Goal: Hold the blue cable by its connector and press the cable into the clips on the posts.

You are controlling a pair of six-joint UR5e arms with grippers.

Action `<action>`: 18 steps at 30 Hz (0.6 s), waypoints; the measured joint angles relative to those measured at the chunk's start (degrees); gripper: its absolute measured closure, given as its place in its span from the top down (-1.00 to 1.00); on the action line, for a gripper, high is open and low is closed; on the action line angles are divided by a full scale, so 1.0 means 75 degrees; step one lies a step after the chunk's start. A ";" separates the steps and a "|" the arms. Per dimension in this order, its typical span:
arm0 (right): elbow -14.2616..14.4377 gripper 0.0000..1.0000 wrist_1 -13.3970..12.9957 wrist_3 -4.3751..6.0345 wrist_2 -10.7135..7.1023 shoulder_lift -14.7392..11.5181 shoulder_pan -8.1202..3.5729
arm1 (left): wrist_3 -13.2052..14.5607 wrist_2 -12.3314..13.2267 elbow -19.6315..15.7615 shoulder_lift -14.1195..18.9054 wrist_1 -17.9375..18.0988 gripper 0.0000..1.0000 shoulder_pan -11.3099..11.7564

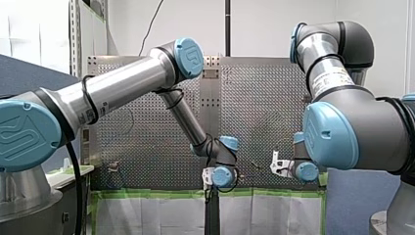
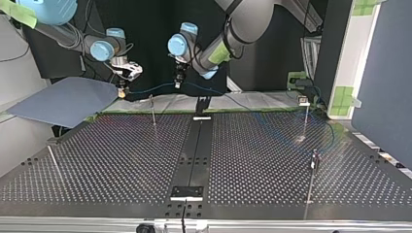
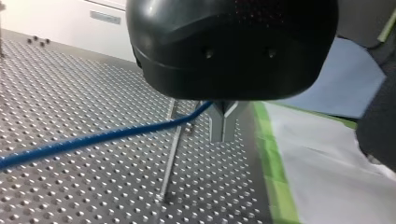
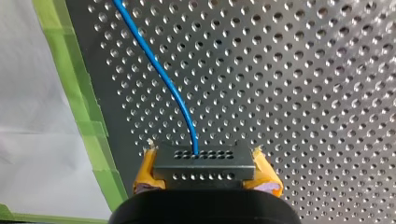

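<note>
The thin blue cable [image 4: 159, 70] ends in a dark perforated connector [image 4: 205, 170]. My right gripper [image 4: 204, 158] is shut on that connector, with its yellow pads [image 4: 147, 170] on both sides. In the top view my right gripper [image 2: 122, 90] hangs at the table's far edge, left of a thin post [image 2: 153, 110]. From there the cable [image 2: 145, 89] runs across to my left gripper [image 2: 178, 83]. My left gripper [image 3: 223, 137] has its metal fingers shut on the blue cable [image 3: 93, 139], above the perforated table and just beside a thin post [image 3: 171, 154].
Two more posts [image 2: 306, 116] [image 2: 313, 170] stand at the top view's right and one [image 2: 53, 162] at its left. A black rail [image 2: 192, 155] runs down the table's middle. Green tape [image 3: 273, 163] and white covering border the edge under the grippers; a blue-grey sheet [image 2: 63, 99] lies beyond.
</note>
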 joint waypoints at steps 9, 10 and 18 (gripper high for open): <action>-0.0178 -1.00 0.0228 0.0319 -0.0224 -0.0005 -0.0312 | -0.0052 0.0103 0.0473 -0.0005 -0.0067 -1.00 -0.0051; -0.0210 -1.00 0.0261 0.0328 -0.0247 -0.0006 -0.0336 | -0.0056 0.0118 0.0508 -0.0006 -0.0072 -1.00 -0.0060; -0.0355 -1.00 0.0327 0.0381 -0.0455 -0.0006 -0.0534 | -0.0105 0.0215 0.0645 -0.0119 -0.0123 -1.00 -0.0102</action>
